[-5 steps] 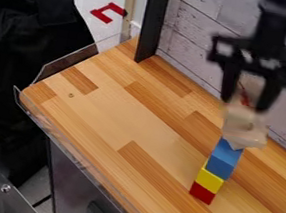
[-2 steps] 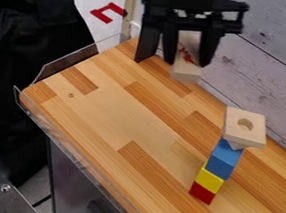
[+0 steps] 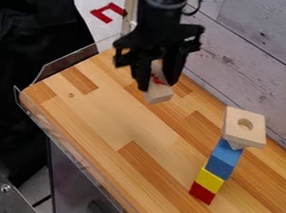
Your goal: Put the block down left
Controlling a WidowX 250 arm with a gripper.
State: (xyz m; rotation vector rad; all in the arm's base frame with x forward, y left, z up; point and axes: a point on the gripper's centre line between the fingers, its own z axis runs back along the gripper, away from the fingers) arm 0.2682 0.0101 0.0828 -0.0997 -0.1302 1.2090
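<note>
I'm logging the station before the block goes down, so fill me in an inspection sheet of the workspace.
Surface: wood-patterned worktop, a clear guard along its front-left edge.
Job's things: pale block with red marks, held over the worktop's back part; whether it touches down, cannot tell.
Clutter: a stack at right, red block lowest, then yellow block, blue block, a small pale piece, and a holed pale block on top.
Gripper: fingers on either side of the pale block.
Cables: black cable beside the arm.
Surroundings: plank-look wall behind; black cloth at left.
</note>
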